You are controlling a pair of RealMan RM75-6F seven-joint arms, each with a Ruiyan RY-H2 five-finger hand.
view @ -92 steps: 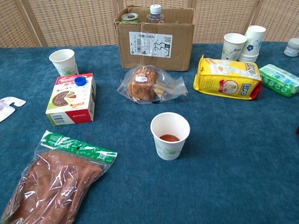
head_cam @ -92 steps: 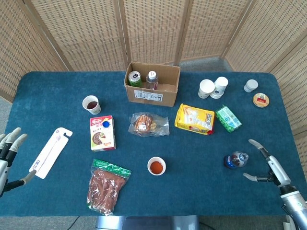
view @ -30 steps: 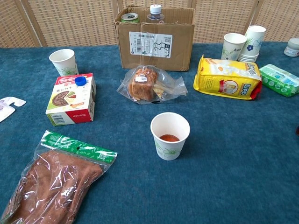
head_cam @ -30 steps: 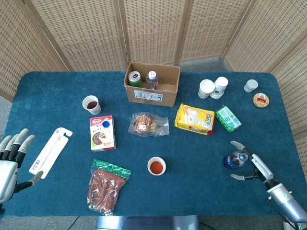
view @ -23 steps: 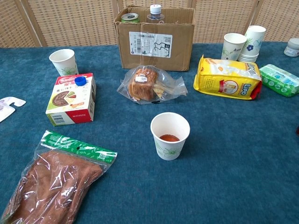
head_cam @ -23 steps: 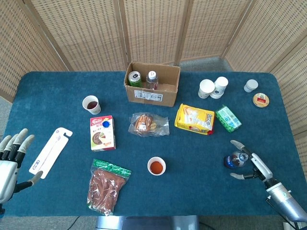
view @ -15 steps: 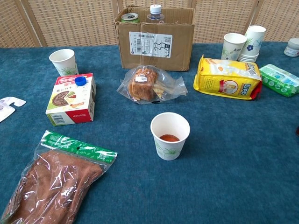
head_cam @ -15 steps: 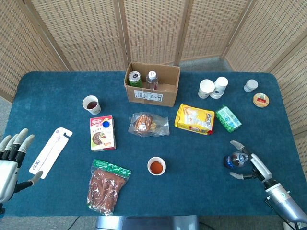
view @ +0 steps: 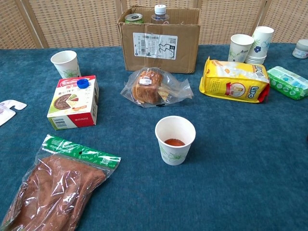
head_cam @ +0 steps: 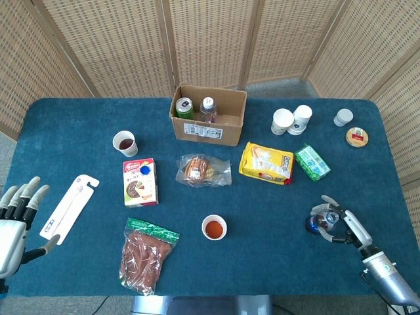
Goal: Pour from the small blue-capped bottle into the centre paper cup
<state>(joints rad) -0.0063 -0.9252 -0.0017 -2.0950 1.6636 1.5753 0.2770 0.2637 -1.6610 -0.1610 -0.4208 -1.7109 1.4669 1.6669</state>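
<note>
Head view: right hand (head_cam: pixel 336 223) curled around small bottle (head_cam: pixel 319 223), centre paper cup (head_cam: pixel 214 229) part-filled (reddish-brown liquid).

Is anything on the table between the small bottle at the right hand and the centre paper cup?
Nothing visible. In the head view the stretch of table between the small bottle, at the right hand, and the centre paper cup is bare blue cloth.

Small blue bottle (head_cam: pixel 320 222) sits way over at 4 o'clock; centre paper cup (head_cam: pixel 214 228) stands upright, reddish liquid inside.
</note>
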